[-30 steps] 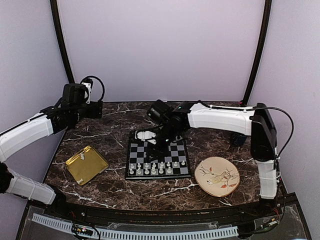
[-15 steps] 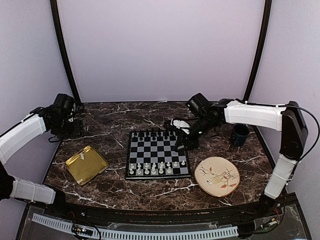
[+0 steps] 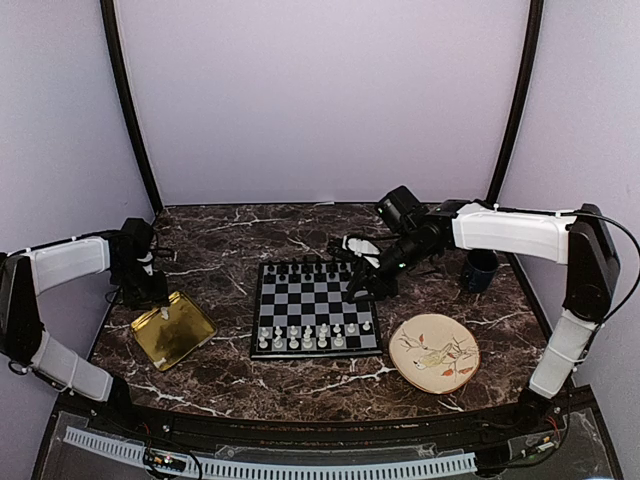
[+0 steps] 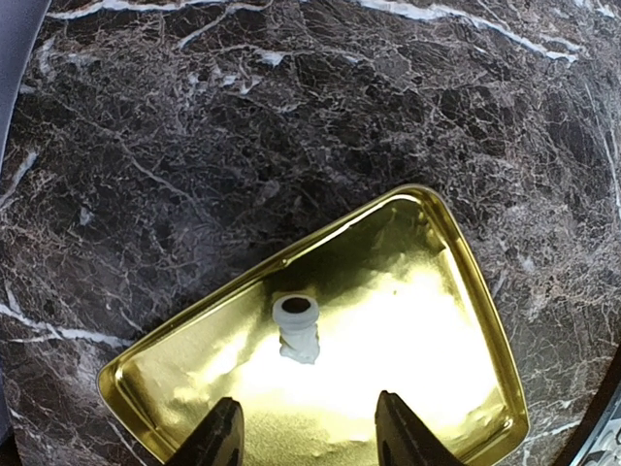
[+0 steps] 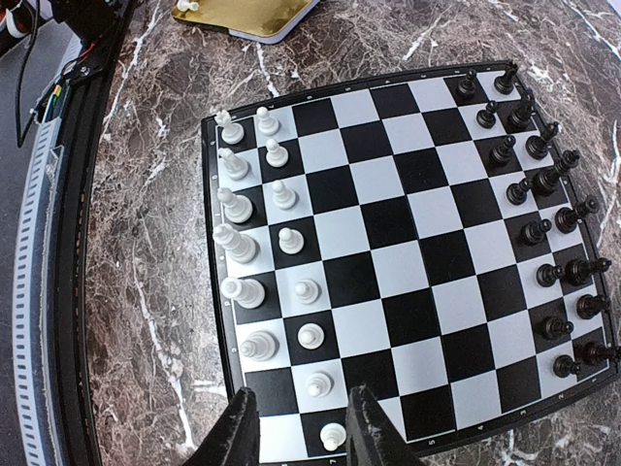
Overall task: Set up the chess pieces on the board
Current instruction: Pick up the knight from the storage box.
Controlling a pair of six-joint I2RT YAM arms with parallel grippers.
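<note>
While hanging over the gold tray (image 4: 456,291) with the left claw (image 4: 309,437) apart and holding nothing, drop straight down around the little white chess piece (image 4: 297,328) sitting near the tray's back edge, squeeze softly to avoid flicking it away, then lift toward the chessboard (image 3: 310,295).

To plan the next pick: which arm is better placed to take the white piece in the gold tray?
Left. The left gripper hangs open over the gold tray, near the white piece; the right gripper is away over the chessboard.
</note>
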